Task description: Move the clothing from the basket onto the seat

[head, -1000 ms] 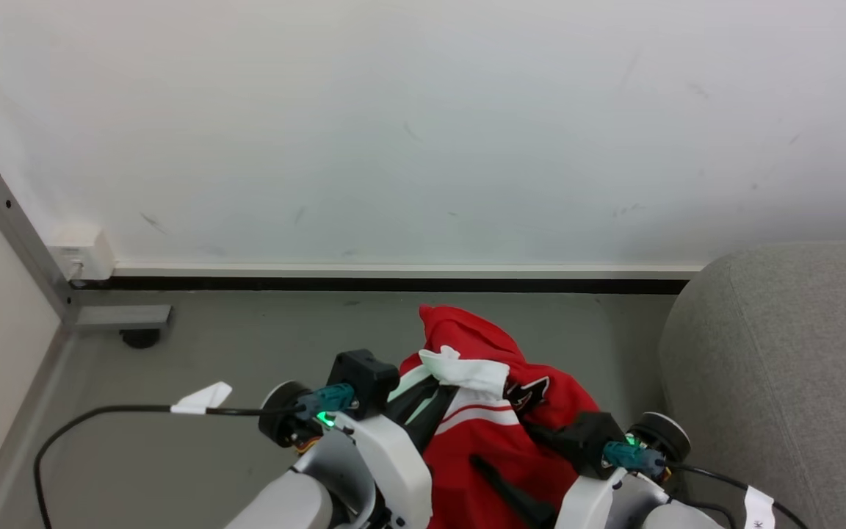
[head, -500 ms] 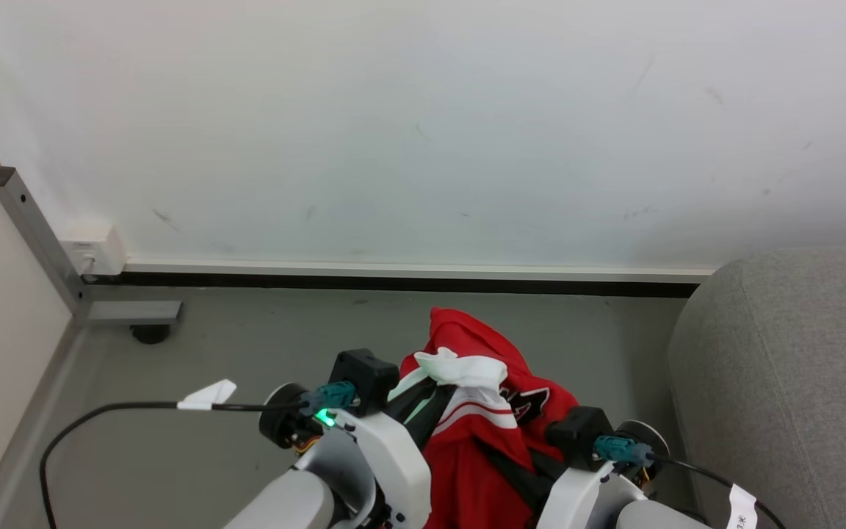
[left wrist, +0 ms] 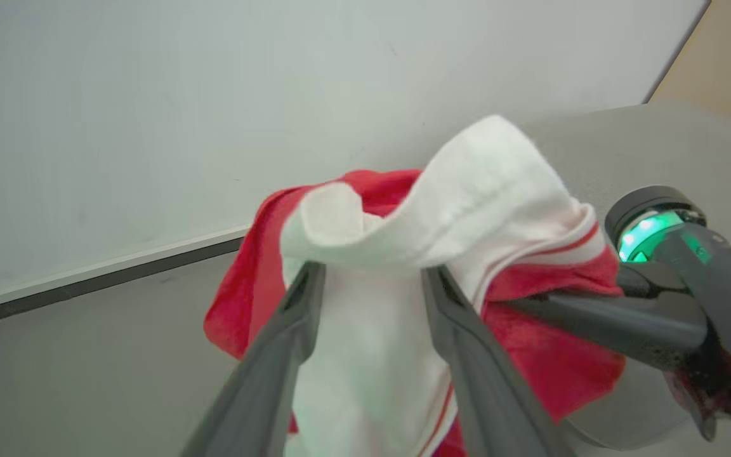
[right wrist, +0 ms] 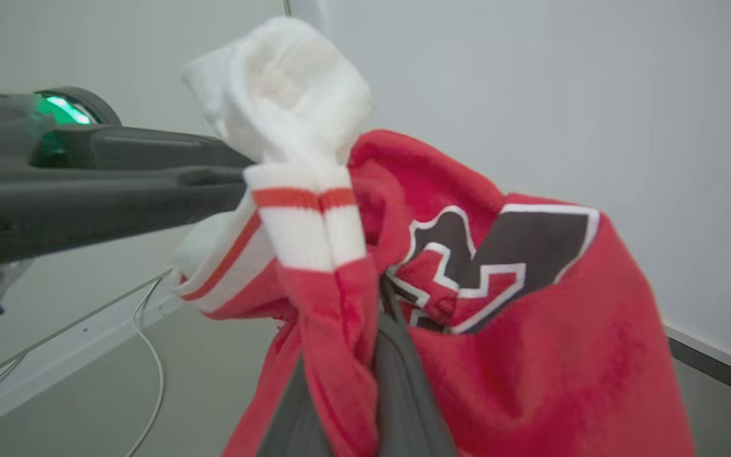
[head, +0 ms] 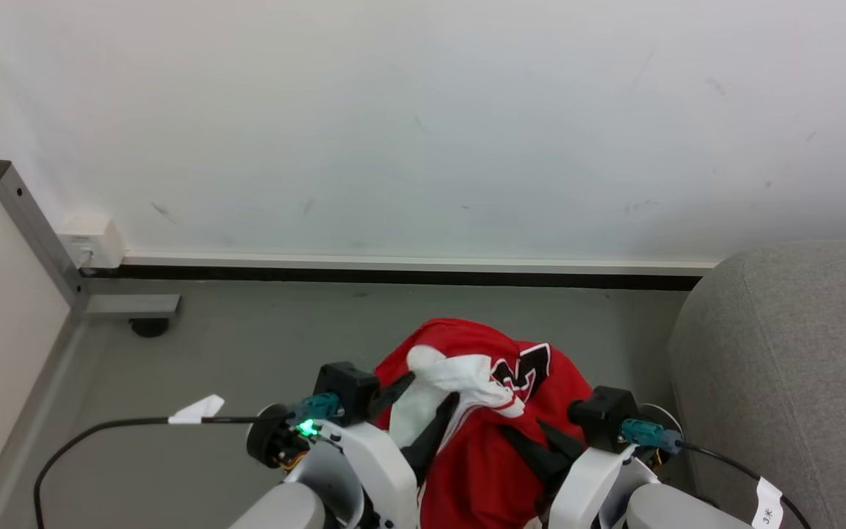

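1 clothing [head: 467, 470] over spread left hand [left wrist: 372, 273], pinched in right hand [right wrist: 386, 298]

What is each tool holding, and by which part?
Right tool: shut on the jersey, a red fold beside its dark mark. Left tool: open, white panel only draped over its fingers.

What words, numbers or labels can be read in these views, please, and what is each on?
"3" (probably): dark, white-edged numeral on the clothing, partly folded over.
Right cable tag: dark marks, too small to read.
Left cable tag: no print visible.
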Tool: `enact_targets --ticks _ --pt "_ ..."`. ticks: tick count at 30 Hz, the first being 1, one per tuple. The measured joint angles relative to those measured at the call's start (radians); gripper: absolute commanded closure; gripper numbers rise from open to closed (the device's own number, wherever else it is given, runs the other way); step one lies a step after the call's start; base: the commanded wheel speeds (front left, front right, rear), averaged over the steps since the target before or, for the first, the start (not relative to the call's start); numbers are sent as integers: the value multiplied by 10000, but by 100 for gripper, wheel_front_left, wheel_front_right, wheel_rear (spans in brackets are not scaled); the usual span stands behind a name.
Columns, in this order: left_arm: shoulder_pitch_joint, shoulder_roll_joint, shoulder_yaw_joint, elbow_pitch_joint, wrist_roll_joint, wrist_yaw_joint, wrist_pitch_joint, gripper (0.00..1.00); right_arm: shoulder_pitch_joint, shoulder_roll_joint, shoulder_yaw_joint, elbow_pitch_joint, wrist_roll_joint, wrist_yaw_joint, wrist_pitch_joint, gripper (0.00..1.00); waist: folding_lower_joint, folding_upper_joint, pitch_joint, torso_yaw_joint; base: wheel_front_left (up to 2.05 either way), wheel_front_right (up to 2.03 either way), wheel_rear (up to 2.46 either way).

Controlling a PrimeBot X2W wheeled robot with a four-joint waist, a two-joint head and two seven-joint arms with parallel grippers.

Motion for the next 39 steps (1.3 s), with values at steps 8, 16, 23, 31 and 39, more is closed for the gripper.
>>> enact_targets --ticks 8,16,23,31,39 --pt "181 -90 -19 198 -56 128 -297 0 -22 -169 -4 25 61 0 -142 100 0 0 13 118 0 0 0" --pt "425 -54 -10 280 19 295 -911 0 -24 -272 -52 25 88 0 -159 100 0 0 -10 219 0 0 0" --pt "644 -4 -123 291 130 318 -1425 0 -24 -405 -481 73 15 0 -188 100 0 0 -83 341 0 0 0" --pt "742 -77 -265 531 144 245 -1756 0 -75 -569 -1214 -15 -288 0 -190 100 0 0 -161 297 0 0 0" --pt "755 -136 -303 715 128 167 -2025 0 -378 -846 -1567 -385 -493 0 -192 100 0 0 -187 -249 0 0 0"
